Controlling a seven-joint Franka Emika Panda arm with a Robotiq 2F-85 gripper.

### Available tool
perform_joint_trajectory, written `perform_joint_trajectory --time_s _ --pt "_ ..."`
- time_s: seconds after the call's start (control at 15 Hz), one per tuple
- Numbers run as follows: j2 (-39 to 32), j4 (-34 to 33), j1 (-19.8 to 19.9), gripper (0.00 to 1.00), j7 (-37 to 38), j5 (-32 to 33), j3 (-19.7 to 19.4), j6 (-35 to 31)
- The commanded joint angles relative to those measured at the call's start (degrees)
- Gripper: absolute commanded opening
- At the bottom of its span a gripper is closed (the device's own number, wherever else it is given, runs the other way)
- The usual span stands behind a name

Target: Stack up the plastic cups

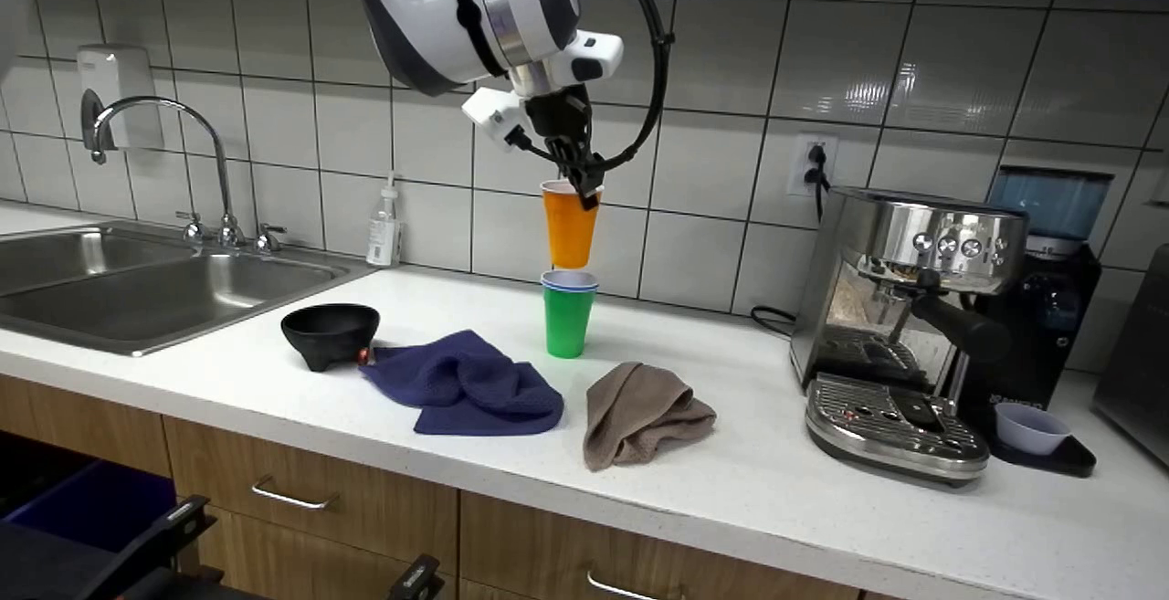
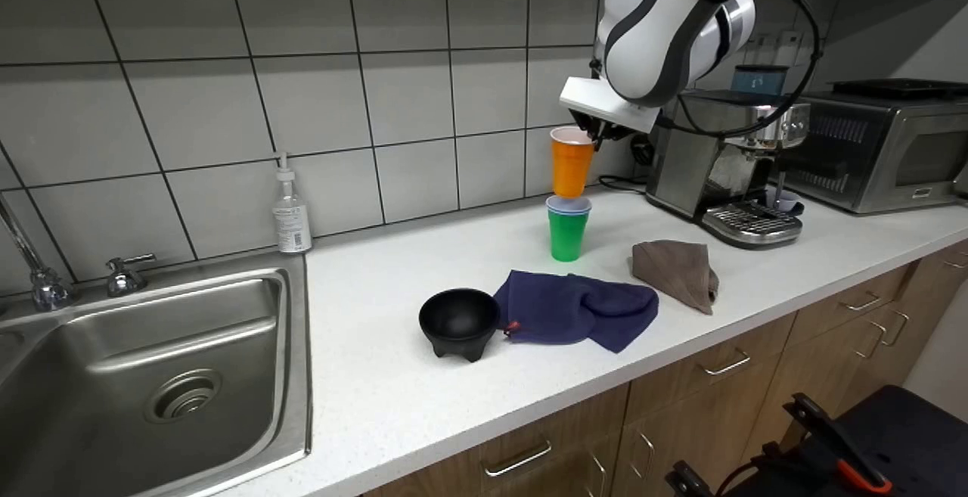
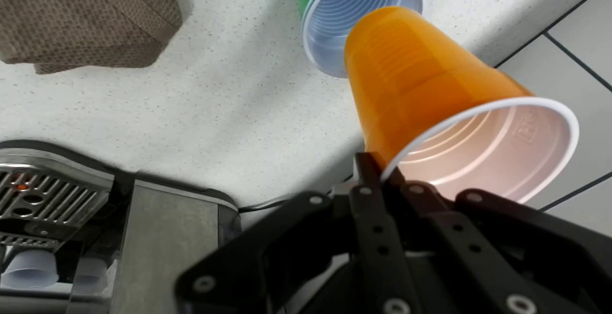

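Observation:
The orange cup hangs upright, slightly tilted, in my gripper; it also shows in an exterior view. In the wrist view the fingers are shut on one side of the orange cup's white rim. The green cup stands upright on the counter, also in an exterior view. The blue cup sits inside it, and only its rim and pale inside show. The orange cup's base is just above the blue cup's opening; I cannot tell whether they touch.
A navy cloth and a brown cloth lie in front of the cups. A black bowl stands towards the sink. An espresso machine stands at the far side. The tiled wall is close behind.

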State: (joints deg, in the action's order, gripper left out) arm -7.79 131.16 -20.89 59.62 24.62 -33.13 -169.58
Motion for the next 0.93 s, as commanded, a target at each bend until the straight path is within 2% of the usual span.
perform_joint_trajectory --time_s 0.0,0.87 --pt "-0.46 -0.78 0.67 0.01 -2.72 -2.28 1.18 1.78" --pt "-2.62 -1.95 0.92 0.01 -4.37 -4.86 1.4 2.66"
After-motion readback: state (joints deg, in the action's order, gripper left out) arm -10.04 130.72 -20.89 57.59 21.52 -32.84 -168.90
